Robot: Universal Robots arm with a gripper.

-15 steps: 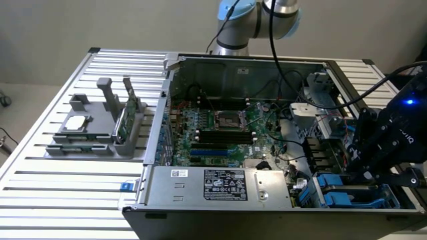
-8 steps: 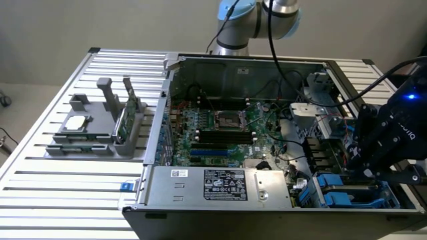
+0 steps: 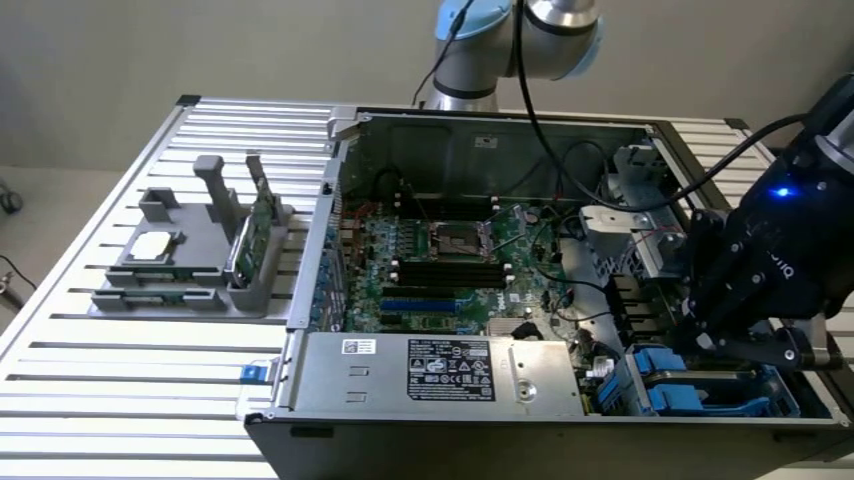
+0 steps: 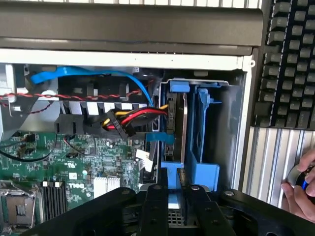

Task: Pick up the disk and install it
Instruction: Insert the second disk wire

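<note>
Nearest the wrist camera: black gripper (image 4: 173, 194), fingers narrowly parted over the end of the disk's blue carrier, still closing; contact hard to confirm, fingertips in view at the bottom of the frame. Disk upright on edge, thin silver metal inside a blue plastic carrier (image 4: 203, 142), seated in the drive bay at the case corner. Beyond: glossy green motherboard (image 4: 83, 157), braided red-yellow-black cable bundle (image 4: 130, 118). Farther: ribbed aluminium table (image 3: 120, 350), grey holder (image 3: 200, 260).
</note>
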